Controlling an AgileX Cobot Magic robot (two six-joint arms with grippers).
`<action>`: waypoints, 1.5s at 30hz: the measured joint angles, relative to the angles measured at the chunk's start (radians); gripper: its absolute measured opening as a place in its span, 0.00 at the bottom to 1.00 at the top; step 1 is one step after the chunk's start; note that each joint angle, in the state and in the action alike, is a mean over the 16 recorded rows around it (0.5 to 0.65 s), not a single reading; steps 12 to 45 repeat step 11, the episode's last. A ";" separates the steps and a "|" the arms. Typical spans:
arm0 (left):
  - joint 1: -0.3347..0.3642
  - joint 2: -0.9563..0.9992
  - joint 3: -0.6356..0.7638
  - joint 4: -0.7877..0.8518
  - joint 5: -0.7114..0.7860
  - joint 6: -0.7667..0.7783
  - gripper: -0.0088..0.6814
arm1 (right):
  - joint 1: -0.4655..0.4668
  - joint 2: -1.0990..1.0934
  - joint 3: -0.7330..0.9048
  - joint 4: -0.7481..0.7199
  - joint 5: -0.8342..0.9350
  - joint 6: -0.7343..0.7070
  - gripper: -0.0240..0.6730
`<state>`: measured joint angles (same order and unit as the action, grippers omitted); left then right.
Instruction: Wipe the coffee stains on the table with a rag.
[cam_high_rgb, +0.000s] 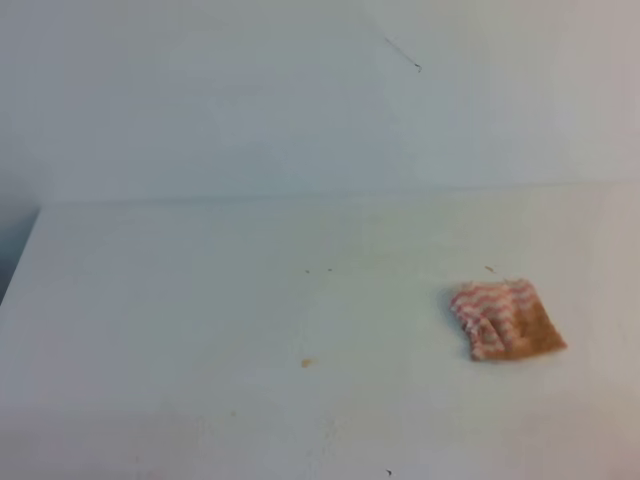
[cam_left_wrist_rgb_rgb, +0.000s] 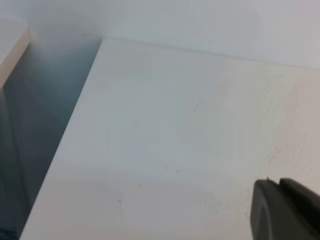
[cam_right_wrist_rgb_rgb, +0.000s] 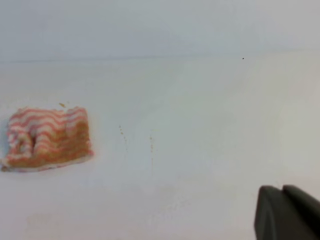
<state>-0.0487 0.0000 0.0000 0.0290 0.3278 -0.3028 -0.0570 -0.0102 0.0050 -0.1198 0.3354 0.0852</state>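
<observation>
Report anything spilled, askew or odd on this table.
A small orange-brown coffee stain marks the white table, well left of the rag. The rag lies crumpled and skewed, one side tan-stained. Nothing else stands out.

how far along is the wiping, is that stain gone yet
Done: the rag lies loose on the table, with a tan patch that may be soaked-up coffee. In hand: nothing; the right pincer is shut and empty, away from the rag, and the left pincer also holds nothing. Left: a small orange-brown spot remains well left of the rag, so it still needs a wipe.
</observation>
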 joint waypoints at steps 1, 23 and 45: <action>0.000 0.000 0.000 0.000 0.000 0.000 0.01 | 0.000 0.000 0.000 0.000 0.000 0.000 0.03; 0.000 0.000 0.000 0.000 0.000 0.000 0.01 | 0.000 0.000 0.000 0.000 -0.001 0.000 0.03; 0.000 0.000 0.000 0.000 0.000 0.000 0.01 | 0.000 0.000 0.000 0.000 -0.001 0.000 0.03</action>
